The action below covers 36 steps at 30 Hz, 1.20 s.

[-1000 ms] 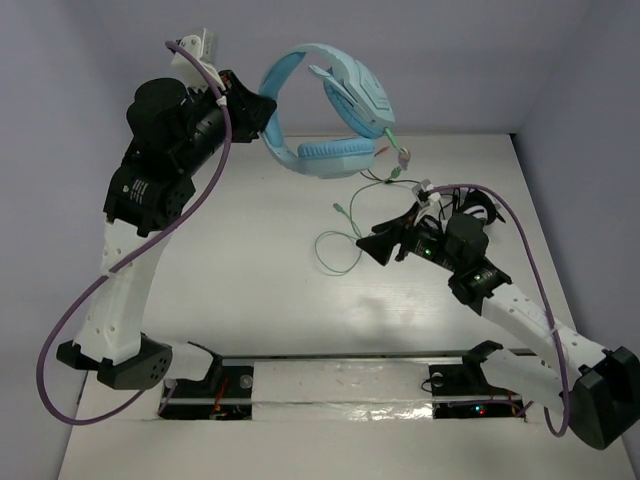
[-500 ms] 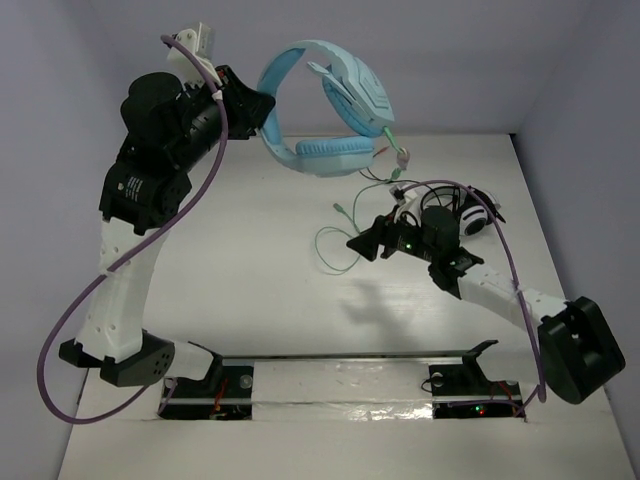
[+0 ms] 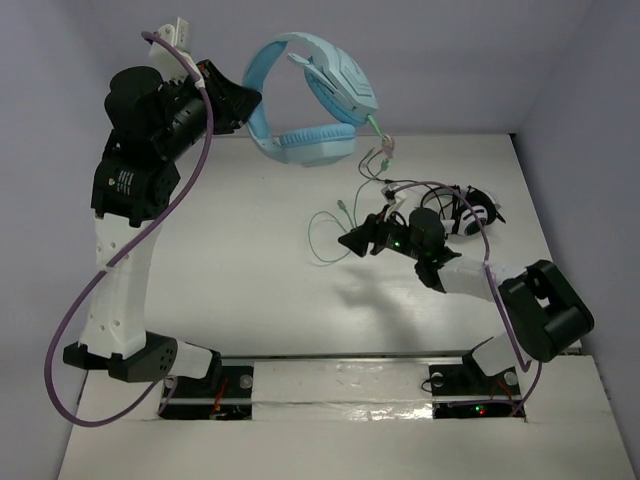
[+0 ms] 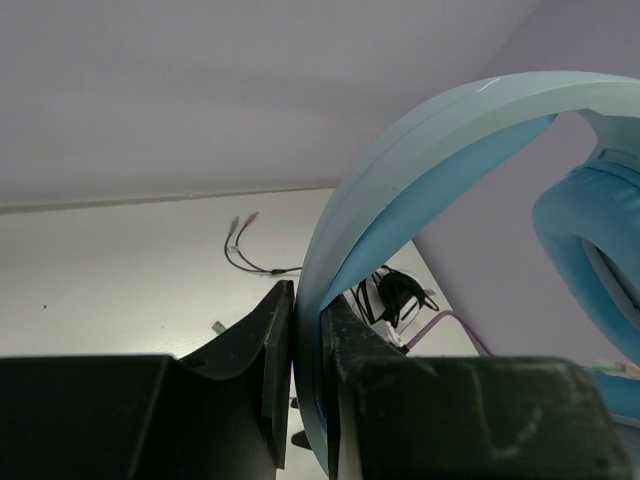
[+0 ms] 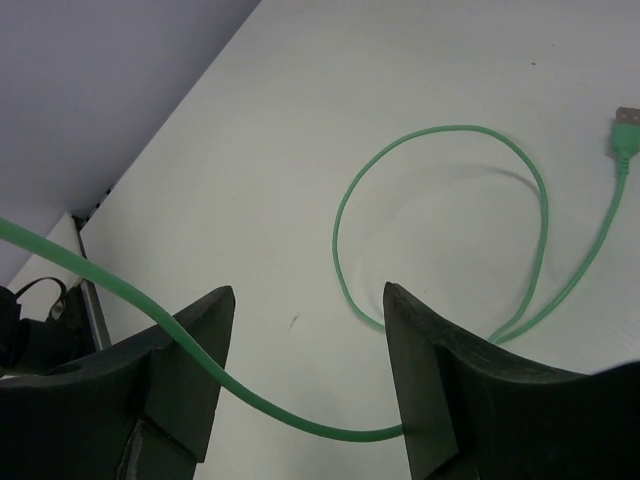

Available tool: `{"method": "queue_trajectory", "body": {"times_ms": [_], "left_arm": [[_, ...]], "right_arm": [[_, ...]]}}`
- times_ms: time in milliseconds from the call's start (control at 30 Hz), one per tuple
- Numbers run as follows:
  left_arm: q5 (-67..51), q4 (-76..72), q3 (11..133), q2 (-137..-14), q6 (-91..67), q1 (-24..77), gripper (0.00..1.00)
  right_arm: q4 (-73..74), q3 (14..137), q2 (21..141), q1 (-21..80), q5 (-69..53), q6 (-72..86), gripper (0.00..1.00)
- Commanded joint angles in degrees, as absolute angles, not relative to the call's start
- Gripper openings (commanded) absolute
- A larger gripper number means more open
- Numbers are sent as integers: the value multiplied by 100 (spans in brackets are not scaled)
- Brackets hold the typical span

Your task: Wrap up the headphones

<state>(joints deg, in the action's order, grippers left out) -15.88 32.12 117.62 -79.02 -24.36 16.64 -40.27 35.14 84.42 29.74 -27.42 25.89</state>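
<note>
The light-blue headphones (image 3: 318, 95) hang in the air at the back. My left gripper (image 3: 248, 106) is shut on the headband (image 4: 430, 140); in the left wrist view the left gripper's (image 4: 308, 340) jaws clamp the band from both sides, and an earcup (image 4: 590, 250) shows at the right. The thin green cable (image 3: 322, 238) drops from the earcup and loops on the table. My right gripper (image 3: 352, 242) is open, low over that loop. In the right wrist view the cable (image 5: 440, 130) runs between the right gripper's (image 5: 310, 345) open jaws, and a green plug (image 5: 624, 132) lies at the right.
Small black-and-white headphones (image 3: 472, 212) with a dark cable lie on the table at the right, behind the right arm; they also show in the left wrist view (image 4: 392, 296). Two thin plugs (image 4: 240, 224) lie near the back wall. The walls are close at the back and right.
The left arm has moved the headphones a little left. The right arm has folded in and its gripper has moved left over the cable loop, still open.
</note>
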Motion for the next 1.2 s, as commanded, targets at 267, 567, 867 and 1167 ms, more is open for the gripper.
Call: {"method": "queue_trajectory", "body": {"times_ms": [267, 567, 867, 1167], "left_arm": [[-1135, 1487, 10228, -7410, -3040, 1573, 0], [-299, 44, 7358, -6706, -3866, 1459, 0], [658, -992, 5785, -6364, -4894, 1406, 0], [1248, -1327, 5142, -6416, -4905, 1731, 0]], "right_arm": [[-4339, 3410, 8035, 3154, -2339, 3322, 0], [-556, 4157, 7454, 3665, -485, 2997, 0], [957, 4991, 7355, 4630, -210, 3050, 0], [1766, 6714, 8402, 6222, -510, 2496, 5]]}}
